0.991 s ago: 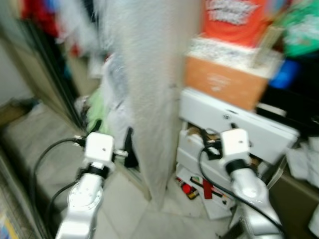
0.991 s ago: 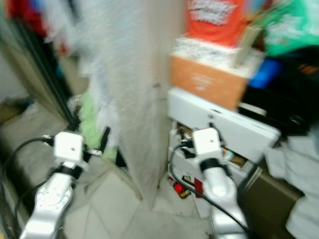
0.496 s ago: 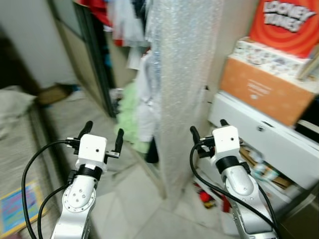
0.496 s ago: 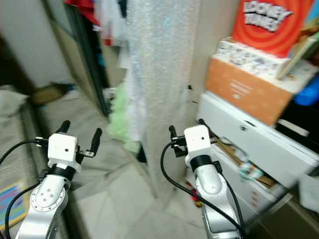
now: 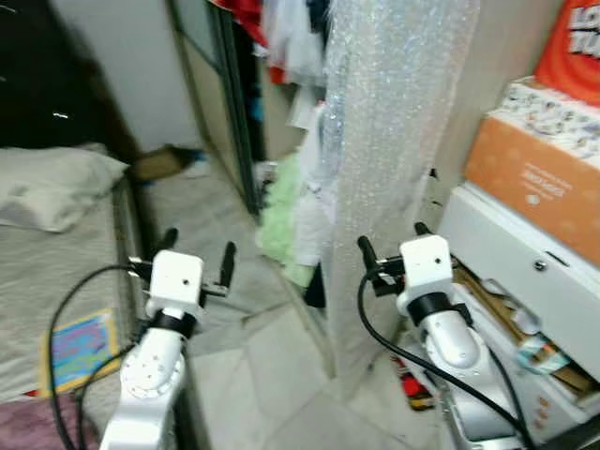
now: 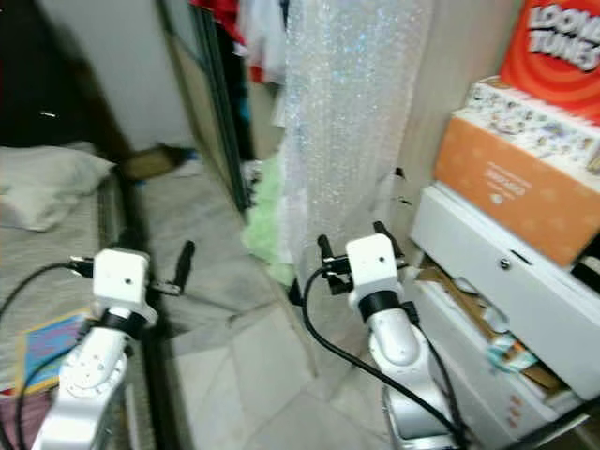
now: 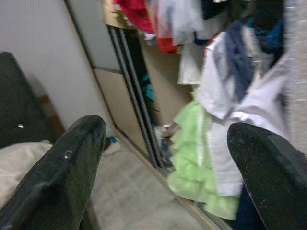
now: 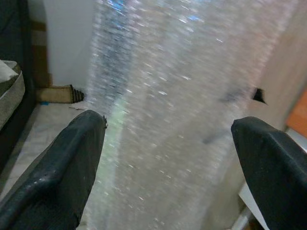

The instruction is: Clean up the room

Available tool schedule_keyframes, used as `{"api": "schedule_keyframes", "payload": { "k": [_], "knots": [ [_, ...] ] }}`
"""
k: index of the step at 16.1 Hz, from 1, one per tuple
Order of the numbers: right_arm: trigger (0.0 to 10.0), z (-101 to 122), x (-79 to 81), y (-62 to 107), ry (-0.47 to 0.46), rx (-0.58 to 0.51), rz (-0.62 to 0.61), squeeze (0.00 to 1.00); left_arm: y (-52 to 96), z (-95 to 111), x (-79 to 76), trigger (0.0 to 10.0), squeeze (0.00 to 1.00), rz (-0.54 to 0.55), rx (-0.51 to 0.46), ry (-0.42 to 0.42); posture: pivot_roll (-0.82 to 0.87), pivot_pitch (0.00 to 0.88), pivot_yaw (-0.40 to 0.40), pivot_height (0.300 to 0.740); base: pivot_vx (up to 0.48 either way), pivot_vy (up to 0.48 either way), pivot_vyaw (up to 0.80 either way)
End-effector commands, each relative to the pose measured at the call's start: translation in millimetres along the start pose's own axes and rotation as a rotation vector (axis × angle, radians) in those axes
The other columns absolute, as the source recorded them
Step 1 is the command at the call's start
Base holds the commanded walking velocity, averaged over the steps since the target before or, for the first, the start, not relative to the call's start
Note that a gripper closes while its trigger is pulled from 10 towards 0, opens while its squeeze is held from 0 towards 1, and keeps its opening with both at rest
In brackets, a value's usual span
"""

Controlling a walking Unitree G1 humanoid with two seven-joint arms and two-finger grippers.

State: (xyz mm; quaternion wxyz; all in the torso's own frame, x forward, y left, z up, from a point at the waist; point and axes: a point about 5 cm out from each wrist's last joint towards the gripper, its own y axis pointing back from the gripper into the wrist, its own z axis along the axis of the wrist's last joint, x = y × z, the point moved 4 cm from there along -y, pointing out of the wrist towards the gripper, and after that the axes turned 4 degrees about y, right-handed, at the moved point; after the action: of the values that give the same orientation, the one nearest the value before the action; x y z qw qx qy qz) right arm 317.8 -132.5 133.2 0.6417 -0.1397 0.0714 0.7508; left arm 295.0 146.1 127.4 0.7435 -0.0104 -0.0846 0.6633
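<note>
Hanging clothes (image 7: 225,110) blurred between the left gripper's (image 7: 163,172) spread fingers (image 7: 62,167).

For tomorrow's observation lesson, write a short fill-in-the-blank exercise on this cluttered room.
1. The dress hanging by the wardrobe is light ____.
2. Both grippers, left and right, are open and hold ____.
3. The white pillow lies on the ____.
4. The box above the white drawer is ____.

Missing words: green; nothing; bed; orange

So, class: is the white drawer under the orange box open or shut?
Open. The white drawer is pulled out, with clutter showing inside below the orange box.
</note>
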Motion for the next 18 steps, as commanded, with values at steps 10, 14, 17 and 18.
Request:
{"api": "schedule_keyframes", "payload": {
  "k": [10,14,17,18],
  "knots": [
    [10.0,2.0,-2.2,-2.2,0.009,-0.009,0.007,0.0,-2.8,3.5,-4.3,10.0,0.0,-0.022,-0.016,0.037,-0.1,0.017,0.0,0.74,0.0,-0.219,0.0],
    [10.0,3.9,-0.4,-2.3,0.02,-0.02,0.021,0.0,-3.3,3.8,-2.1,10.0,0.0,-0.004,-0.018,0.03,-0.1,0.014,-0.001,0.74,0.0,0.0,0.12],
    [10.0,3.4,0.8,-2.3,0.018,-0.019,0.023,0.0,-3.1,3.7,-1.0,10.0,0.0,0.0,-0.019,0.029,-0.1,0.017,-0.001,0.74,0.0,0.0,0.27],
    [10.0,3.3,0.6,-2.4,0.017,-0.018,0.022,0.0,-2.9,3.6,-0.9,10.0,0.0,0.002,-0.019,0.029,-0.1,0.018,-0.001,0.74,0.0,0.0,0.8]
  ]
}}
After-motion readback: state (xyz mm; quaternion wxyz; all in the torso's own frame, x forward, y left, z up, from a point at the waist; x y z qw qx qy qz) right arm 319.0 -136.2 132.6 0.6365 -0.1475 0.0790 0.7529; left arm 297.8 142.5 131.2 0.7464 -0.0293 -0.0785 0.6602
